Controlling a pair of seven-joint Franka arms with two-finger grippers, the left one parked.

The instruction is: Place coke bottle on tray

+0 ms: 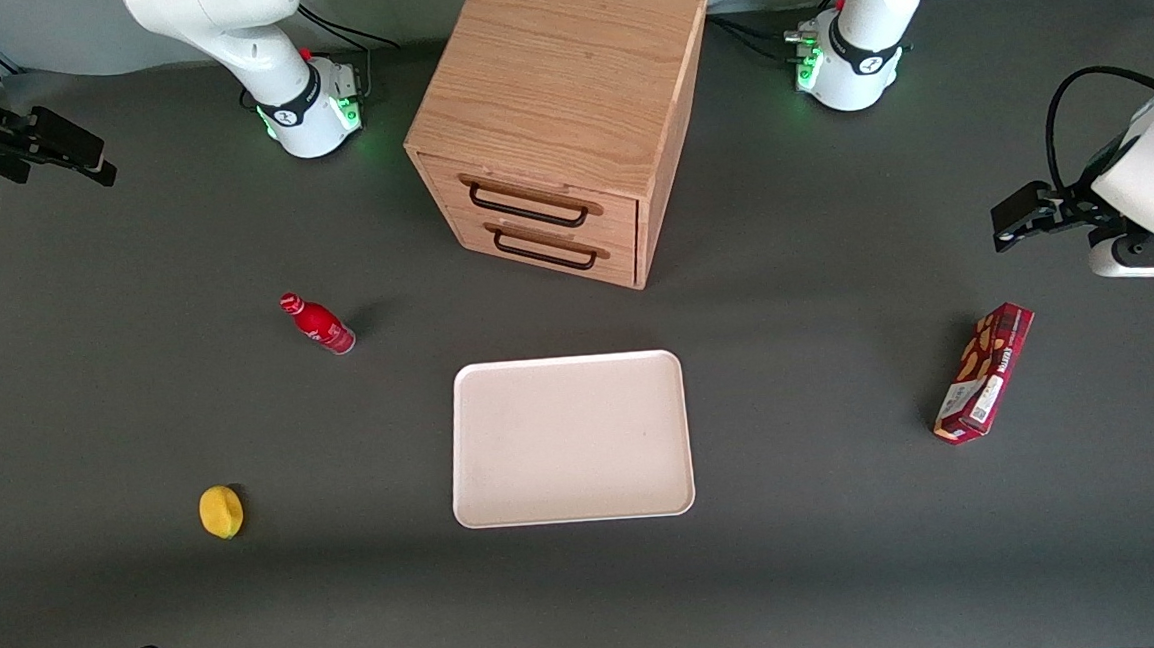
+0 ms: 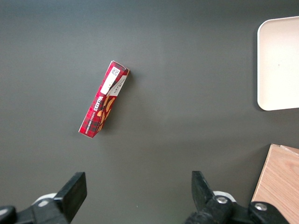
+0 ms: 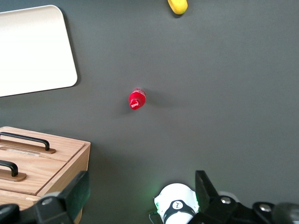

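The coke bottle (image 1: 318, 325), small and all red with a red cap, stands on the dark table between the working arm's base and the tray. It also shows in the right wrist view (image 3: 137, 99), seen from above. The tray (image 1: 569, 440), pale cream-pink and bare, lies in front of the wooden drawer cabinet; its corner shows in the right wrist view (image 3: 32, 46). My right gripper (image 1: 86, 159) hangs high at the working arm's end of the table, well apart from the bottle. It is open and empty (image 3: 140, 189).
A wooden two-drawer cabinet (image 1: 564, 114) stands farther from the camera than the tray. A yellow lemon (image 1: 221, 511) lies nearer the camera than the bottle. A red snack box (image 1: 984, 371) lies toward the parked arm's end.
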